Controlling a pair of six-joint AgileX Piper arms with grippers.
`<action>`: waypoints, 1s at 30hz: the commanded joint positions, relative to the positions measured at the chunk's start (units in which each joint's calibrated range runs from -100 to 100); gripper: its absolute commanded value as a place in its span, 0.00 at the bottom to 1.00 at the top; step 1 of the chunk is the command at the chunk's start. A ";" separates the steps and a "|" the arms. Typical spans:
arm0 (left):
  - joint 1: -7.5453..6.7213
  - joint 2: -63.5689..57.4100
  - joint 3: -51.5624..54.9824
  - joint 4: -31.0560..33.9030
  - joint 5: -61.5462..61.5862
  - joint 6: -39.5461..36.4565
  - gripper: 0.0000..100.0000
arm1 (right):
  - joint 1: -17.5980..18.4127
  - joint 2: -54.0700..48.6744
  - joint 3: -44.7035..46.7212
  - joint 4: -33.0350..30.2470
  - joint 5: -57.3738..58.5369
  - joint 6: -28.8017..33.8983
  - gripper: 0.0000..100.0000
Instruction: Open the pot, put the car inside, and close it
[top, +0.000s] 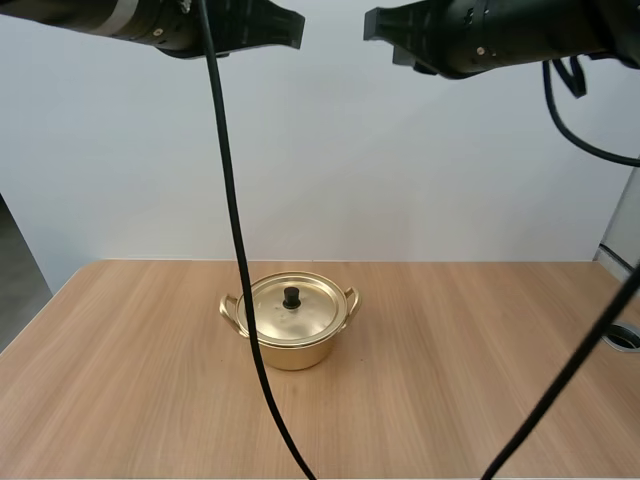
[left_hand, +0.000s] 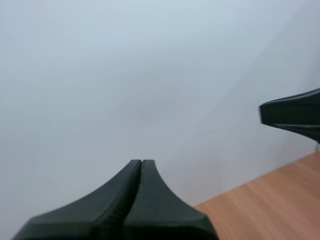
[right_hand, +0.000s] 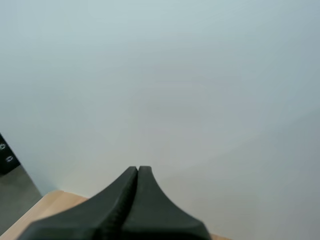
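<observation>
Where the wooden table (top: 480, 380) reaches its middle stands a small round pot (top: 292, 348) of shiny gold-coloured metal, upright, with its lid (top: 305, 318) seated flat on the rim. A short black knob (top: 292, 297) rises from the centre of the lid, and looped grips of the same gold metal stick out from the sides, a left handle (top: 232, 312) and a right handle (top: 350, 300). The lid's top shows faint reflections and is a shade paler than the body below it. Both arms hang high above the table in front of a pale wall (top: 400, 170), well apart from the pot, with their tips pointing toward one another across a gap. The pot lies far beneath, roughly under the tip of the left gripper (top: 296, 28) and off to one side of the right gripper (top: 372, 24); neither touches it. In the left wrist view the left gripper's fingers lie pressed together as one dark wedge, clenched on nothing, and the other arm's tip shows farther off over the table's wood. The right wrist view shows the right gripper's fingers closed on nothing in the same way. Counted: one pot, one lid, one knob, two handles, two grippers.
</observation>
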 joint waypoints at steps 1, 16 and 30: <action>0.04 -3.19 2.35 13.35 -3.81 -13.84 0.00 | 0.06 -4.67 0.98 -16.87 -11.23 6.30 0.00; 3.16 -23.94 24.35 14.69 -16.94 -19.73 0.00 | 0.06 -26.32 17.37 -15.85 -23.75 3.61 0.00; 3.55 -33.83 37.69 11.28 -19.34 -19.98 0.00 | -0.09 -37.65 38.37 -8.80 -32.99 -2.20 0.00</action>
